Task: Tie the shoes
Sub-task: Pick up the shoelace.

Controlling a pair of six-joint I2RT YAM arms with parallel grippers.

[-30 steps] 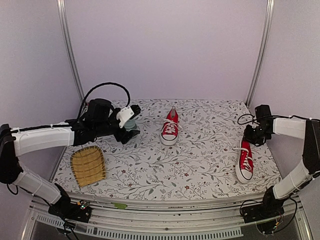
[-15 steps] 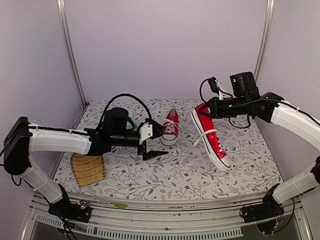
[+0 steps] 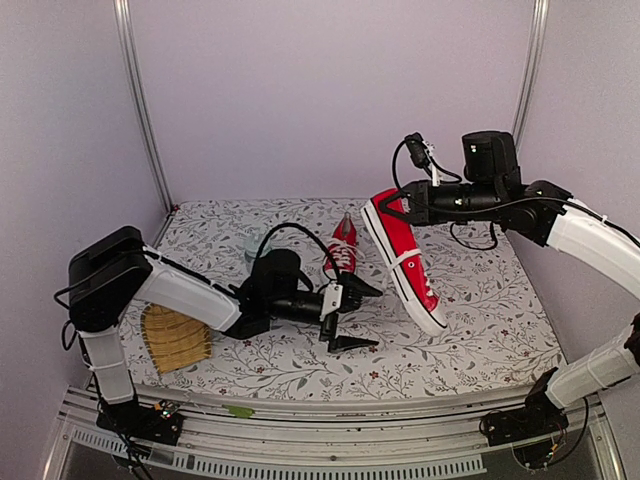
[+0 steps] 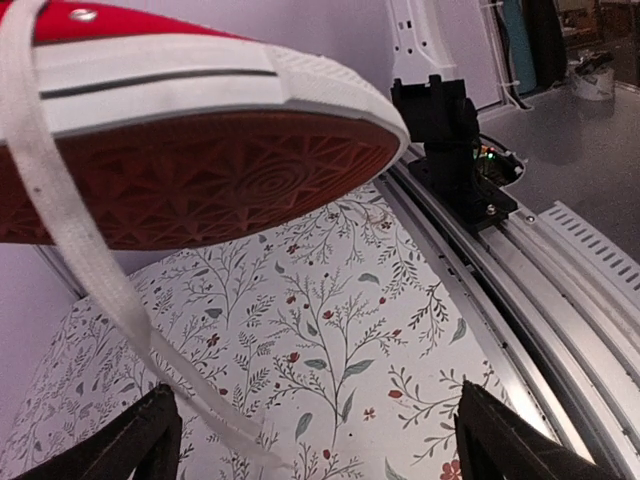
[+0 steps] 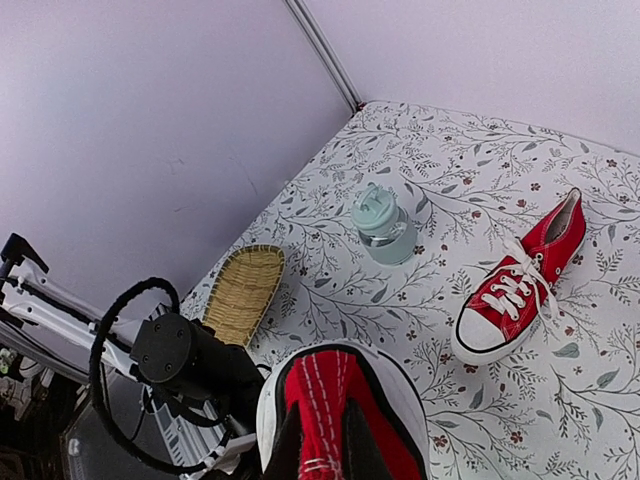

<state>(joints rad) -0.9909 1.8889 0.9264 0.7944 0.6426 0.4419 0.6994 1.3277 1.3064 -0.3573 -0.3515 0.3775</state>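
Observation:
My right gripper (image 3: 396,206) is shut on the heel of one red sneaker (image 3: 405,262) and holds it in the air, toe down towards the table's middle. In the right wrist view the fingers (image 5: 292,448) pinch its red heel (image 5: 338,400). Its white lace (image 4: 90,270) hangs loose under the sole (image 4: 200,170). The other red sneaker (image 3: 342,246) lies on the table, also in the right wrist view (image 5: 520,282). My left gripper (image 3: 352,316) is open and empty, low over the table below the lifted shoe, its fingertips (image 4: 135,440) wide apart.
A woven basket (image 3: 175,336) lies at the left front, also in the right wrist view (image 5: 243,290). A pale green bottle (image 5: 380,222) stands at the back left, partly hidden behind my left arm in the top view (image 3: 250,245). The metal front rail (image 4: 560,290) lies close to the left gripper.
My right arm picked up the right-hand shoe and carried it up and left. My left arm swung from the back left to the table's middle, under the shoe.

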